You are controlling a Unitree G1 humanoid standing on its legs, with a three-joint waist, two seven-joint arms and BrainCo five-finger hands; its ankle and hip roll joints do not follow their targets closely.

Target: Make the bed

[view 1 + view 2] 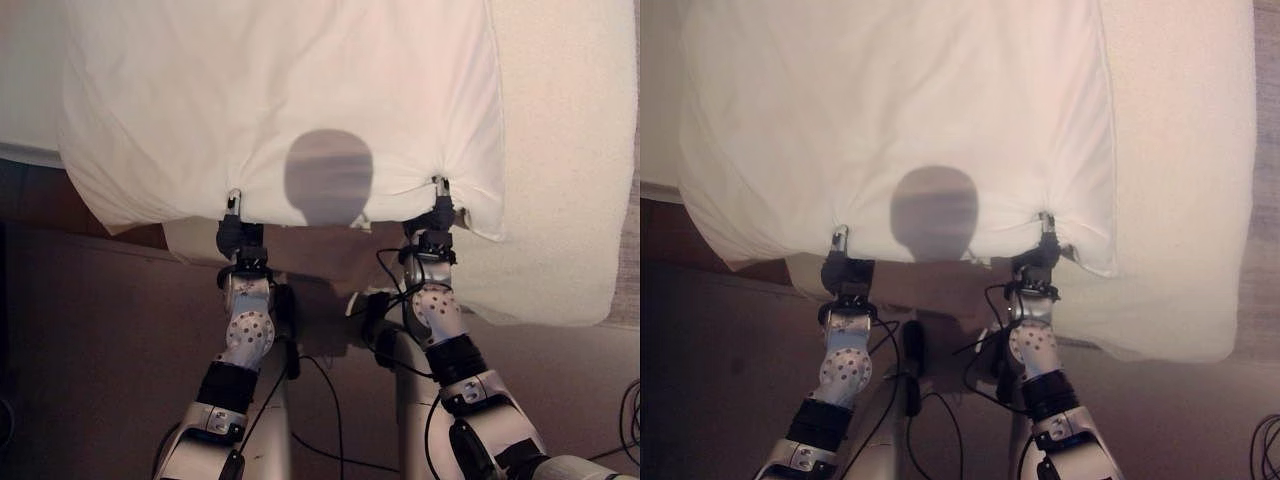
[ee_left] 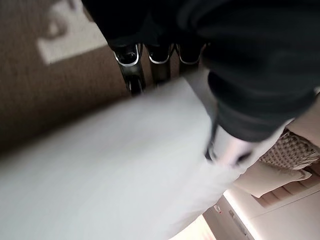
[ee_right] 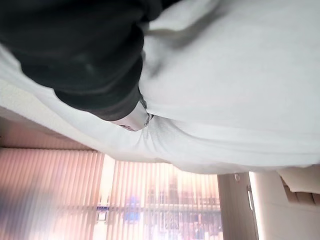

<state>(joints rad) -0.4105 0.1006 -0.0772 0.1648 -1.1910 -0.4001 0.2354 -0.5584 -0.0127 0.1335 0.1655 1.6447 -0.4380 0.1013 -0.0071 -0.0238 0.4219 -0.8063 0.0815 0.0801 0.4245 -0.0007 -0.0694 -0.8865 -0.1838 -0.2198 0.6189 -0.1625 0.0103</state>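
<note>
Cream bedding (image 1: 570, 150) covers the bed, with dark floor (image 1: 90, 330) below its edge. From left to right, the left hand (image 1: 232, 232) opens its fingers at, and the right hand (image 1: 438, 212) pinches, the near edge of the white pillow (image 1: 280, 100), lifted over the bed; the right hand's fingers look clamped in the cloth. Setting it down remains, probably; nothing blocks it.

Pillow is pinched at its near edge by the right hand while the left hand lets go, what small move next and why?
Probably carry the pillow forward and lower it onto the bed. The right hand pinches its near edge while the left hand lets go, and that edge overhangs the mattress side above the floor.
</note>
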